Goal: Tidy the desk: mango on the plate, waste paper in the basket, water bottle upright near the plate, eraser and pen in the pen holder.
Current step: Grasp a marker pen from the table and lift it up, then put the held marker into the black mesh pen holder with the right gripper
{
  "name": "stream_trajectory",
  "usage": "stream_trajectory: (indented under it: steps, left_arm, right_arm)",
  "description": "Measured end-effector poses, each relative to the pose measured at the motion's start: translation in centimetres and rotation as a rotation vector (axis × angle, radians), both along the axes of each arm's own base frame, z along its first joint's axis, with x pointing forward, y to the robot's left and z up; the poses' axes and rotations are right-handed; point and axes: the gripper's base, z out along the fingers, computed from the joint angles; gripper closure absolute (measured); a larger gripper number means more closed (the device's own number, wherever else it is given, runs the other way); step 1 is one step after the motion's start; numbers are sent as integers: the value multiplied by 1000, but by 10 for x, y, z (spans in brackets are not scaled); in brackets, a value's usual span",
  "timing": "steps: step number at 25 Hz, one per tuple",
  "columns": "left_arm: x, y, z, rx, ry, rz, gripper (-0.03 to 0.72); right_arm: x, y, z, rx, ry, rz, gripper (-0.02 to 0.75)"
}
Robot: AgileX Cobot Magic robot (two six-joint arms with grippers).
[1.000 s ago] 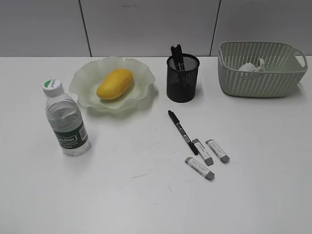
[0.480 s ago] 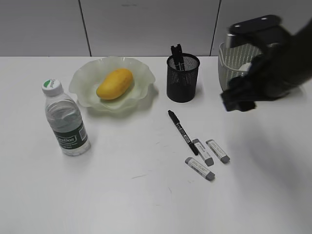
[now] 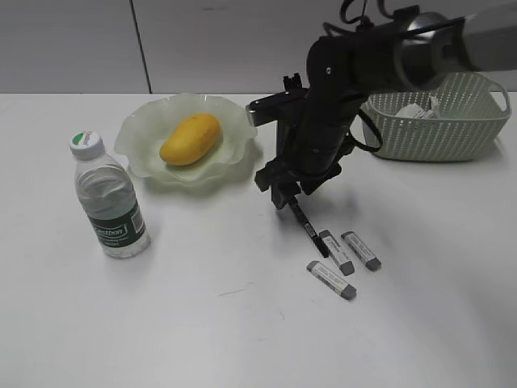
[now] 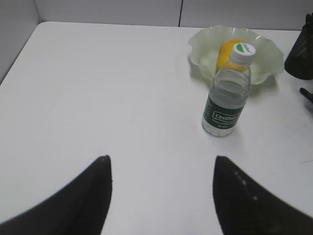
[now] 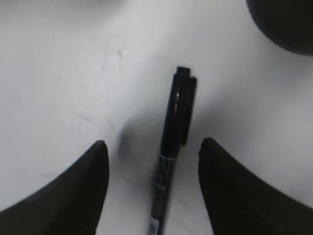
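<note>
Pen (image 5: 172, 147) – R gripper (image 3: 288, 191) spread, straddling it

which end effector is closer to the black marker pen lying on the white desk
Right. The right end effector hangs open directly over the black marker pen, fingers on either side of it. The left end effector is open over bare desk, beyond the clear plastic water bottle.

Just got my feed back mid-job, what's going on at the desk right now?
The right pincer is open and poised over the black pen lying on the desk, not gripping it yet. Three erasers lie loose beside the pen. The mango sits on the plate, the bottle stands upright nearby, and the paper is in the basket. The left pincer is open and idle.
</note>
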Motion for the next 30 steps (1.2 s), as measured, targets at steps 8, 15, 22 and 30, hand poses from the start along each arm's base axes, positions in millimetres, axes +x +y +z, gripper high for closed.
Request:
stream_trajectory:
  steps: [8, 15, 22, 30]
  left_arm:
    - [0, 0, 0, 2, 0, -1, 202]
    - [0, 0, 0, 0, 0, -3, 202]
    - [0, 0, 0, 0, 0, -3, 202]
    - [0, 0, 0, 0, 0, -3, 203]
  right_arm:
    - [9, 9, -21, -22, 33, -8, 384]
    - [8, 9, -1, 27, -23, -26, 616]
    - [-23, -37, 155, 588, -1109, -88, 616]
    - [8, -71, 77, 550, -1171, -242, 616]
